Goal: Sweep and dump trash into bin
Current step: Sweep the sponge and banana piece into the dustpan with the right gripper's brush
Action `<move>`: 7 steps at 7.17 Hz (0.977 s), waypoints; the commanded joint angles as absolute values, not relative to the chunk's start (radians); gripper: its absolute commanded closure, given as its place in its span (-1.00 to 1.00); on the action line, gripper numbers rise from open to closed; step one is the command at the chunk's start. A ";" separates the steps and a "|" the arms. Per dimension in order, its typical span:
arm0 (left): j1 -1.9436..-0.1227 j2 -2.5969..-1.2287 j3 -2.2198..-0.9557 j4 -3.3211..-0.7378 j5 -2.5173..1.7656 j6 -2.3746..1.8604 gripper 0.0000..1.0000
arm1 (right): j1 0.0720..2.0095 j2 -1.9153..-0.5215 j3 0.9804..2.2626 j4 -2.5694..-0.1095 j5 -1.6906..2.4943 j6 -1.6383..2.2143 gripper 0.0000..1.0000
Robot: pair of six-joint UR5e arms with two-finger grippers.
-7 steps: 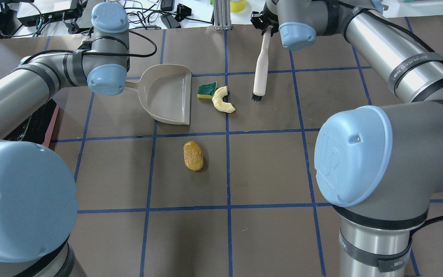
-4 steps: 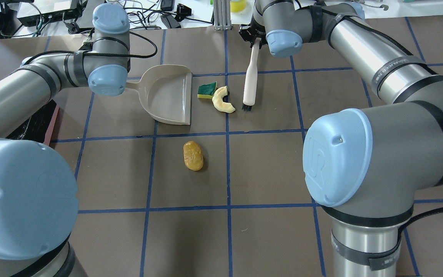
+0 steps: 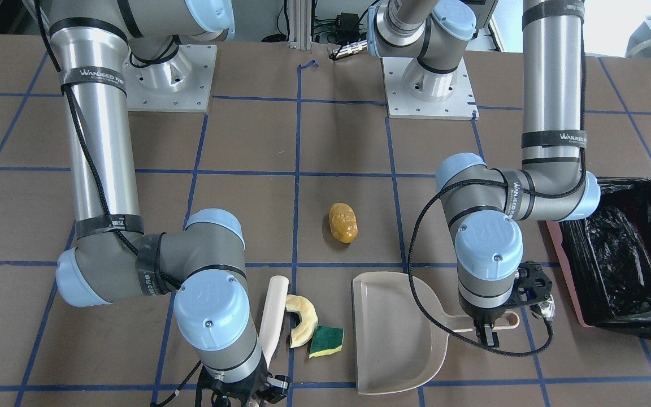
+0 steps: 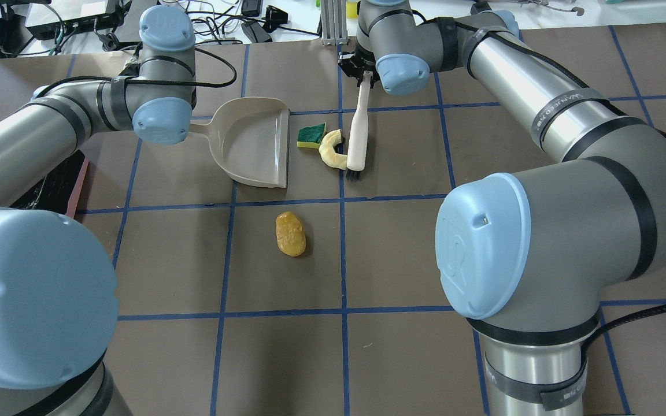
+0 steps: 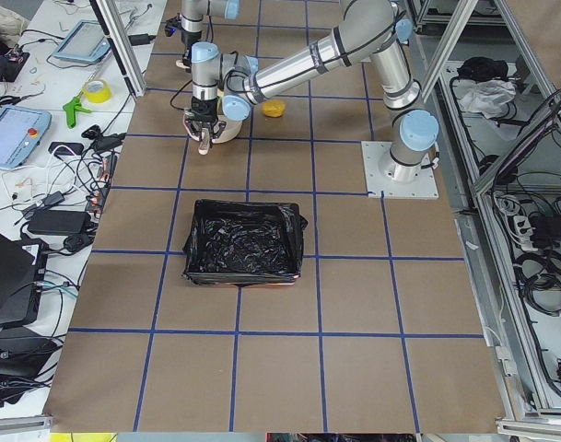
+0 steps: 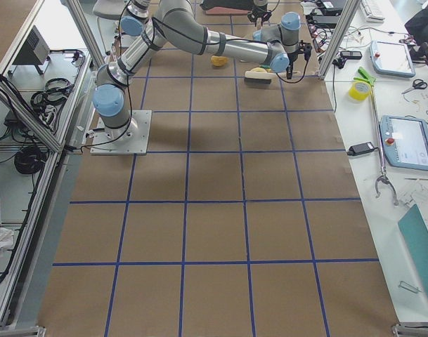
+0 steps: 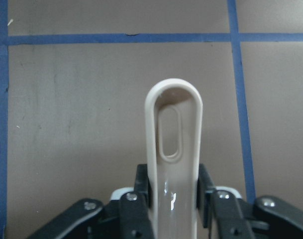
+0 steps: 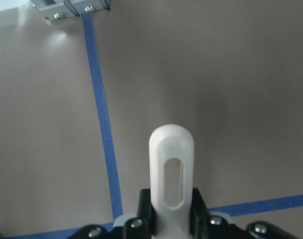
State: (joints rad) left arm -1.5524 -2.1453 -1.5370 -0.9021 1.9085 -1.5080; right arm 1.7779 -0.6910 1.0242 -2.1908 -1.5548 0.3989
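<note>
My left gripper (image 7: 173,186) is shut on the handle of the beige dustpan (image 4: 252,141), which rests on the table with its mouth facing the trash. My right gripper (image 8: 172,204) is shut on the white brush (image 4: 358,130). Its black bristles are on the table, and its side is against the cream crescent slice (image 4: 332,151). The green-and-yellow sponge piece (image 4: 311,134) lies between the slice and the dustpan mouth. The golden-brown lump (image 4: 291,233) lies apart, nearer the robot. The black-lined bin (image 3: 619,265) stands to my left.
The brown table mat has a blue tape grid. Cables and electronics (image 4: 78,20) and a metal post (image 4: 333,23) stand along the far edge. My large arm elbows (image 4: 518,242) block the near corners in the overhead view.
My right arm has swept the brush to the left, from a gap away to against the crescent slice. The left arm, dustpan, sponge and lump have not moved.
</note>
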 commanded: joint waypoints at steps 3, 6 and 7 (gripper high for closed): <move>-1.552 -2.145 -1.537 -0.902 1.908 -1.505 1.00 | 1.838 -0.618 0.942 -2.273 -1.568 0.583 1.00; -1.552 -2.145 -1.537 -0.902 1.911 -1.499 1.00 | 1.873 -0.585 0.889 -2.287 -1.518 0.720 1.00; -1.552 -2.145 -1.537 -0.902 1.911 -1.496 1.00 | 1.893 -0.572 0.856 -2.286 -1.500 0.753 1.00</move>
